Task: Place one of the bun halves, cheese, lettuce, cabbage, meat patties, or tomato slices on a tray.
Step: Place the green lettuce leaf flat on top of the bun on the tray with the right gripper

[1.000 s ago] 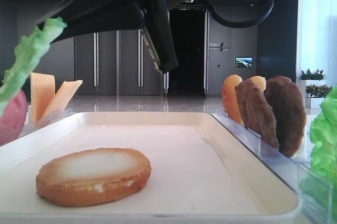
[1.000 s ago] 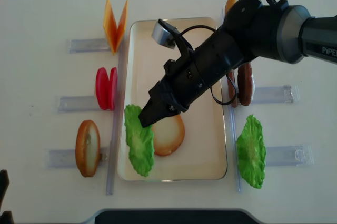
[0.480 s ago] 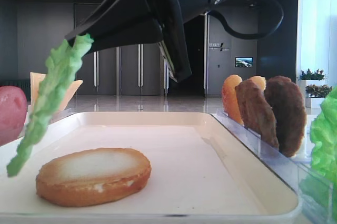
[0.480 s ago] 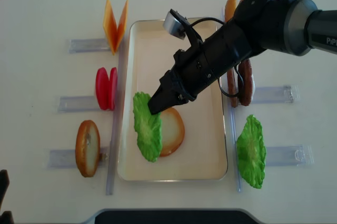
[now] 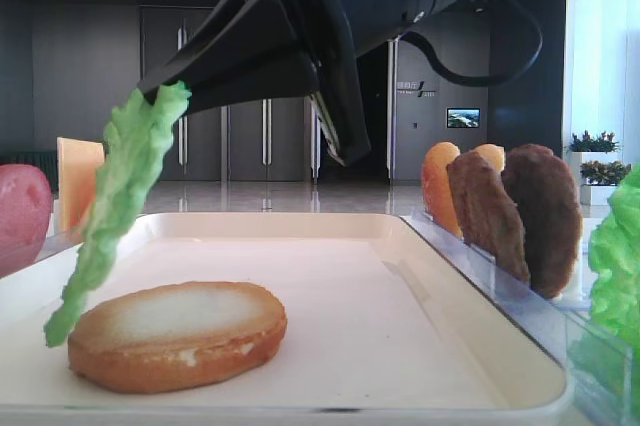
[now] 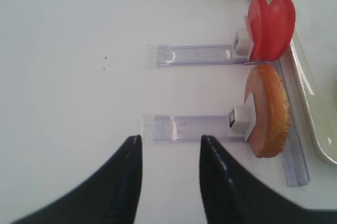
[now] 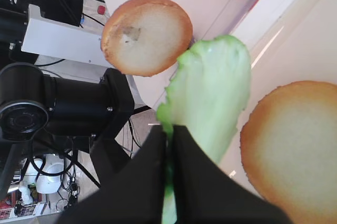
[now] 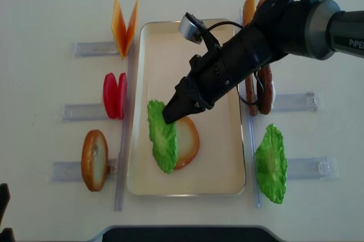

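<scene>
My right gripper [image 8: 170, 114] is shut on the top edge of a green lettuce leaf [image 8: 163, 137]. The leaf hangs over the left part of the cream tray [image 8: 170, 43], and its lower end overlaps the left edge of a bun half [image 8: 187, 142] lying flat there. The wrist view shows the lettuce [image 7: 210, 92] pinched between the closed fingers beside that bun half [image 7: 295, 140]. My left gripper [image 6: 169, 145] hovers open over bare table, near a bun half [image 6: 268, 111] standing in its holder. Cabbage is out of view.
Left of the tray, clear holders carry cheese [image 8: 125, 26], tomato slices [image 8: 115, 95] and a bun half [image 8: 94, 159]. Right of it stand more bun halves [image 8: 249, 6], meat patties [image 8: 263, 91] and a second lettuce leaf [image 8: 271, 162].
My right gripper has carried the lettuce rightward, from the tray's left rim to over the bun half's left edge. The left gripper has stayed still.
</scene>
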